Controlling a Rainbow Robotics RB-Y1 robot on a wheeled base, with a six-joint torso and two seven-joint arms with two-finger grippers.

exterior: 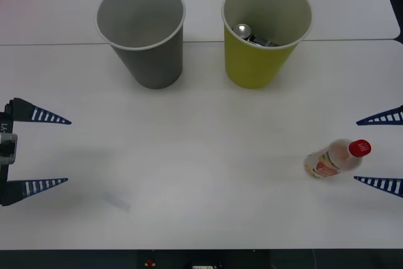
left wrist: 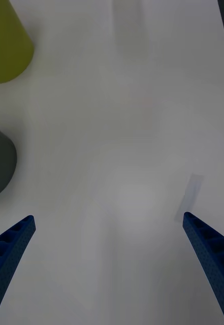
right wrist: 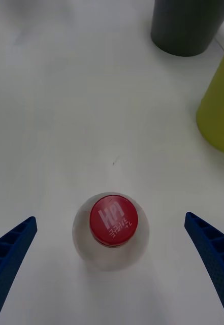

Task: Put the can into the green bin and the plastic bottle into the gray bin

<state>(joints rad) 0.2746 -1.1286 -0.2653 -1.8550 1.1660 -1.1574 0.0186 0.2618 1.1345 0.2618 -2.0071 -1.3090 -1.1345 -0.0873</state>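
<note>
White tabletop [exterior: 208,174] lies bare around your right gripper [exterior: 380,150], fingers spread either side of the plastic bottle [exterior: 334,159], which stands between them. Close off-centre and you'll tip it. Ahead, the green bin [exterior: 266,33], holding the can [exterior: 242,30], stands beside the gray bin [exterior: 143,33]. Left gripper [exterior: 47,150] idles spread.

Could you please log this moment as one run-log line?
can: in green bin | plastic bottle: on table, between open right pincer fingers | gray bin: empty | left pincer: open, idle
</note>
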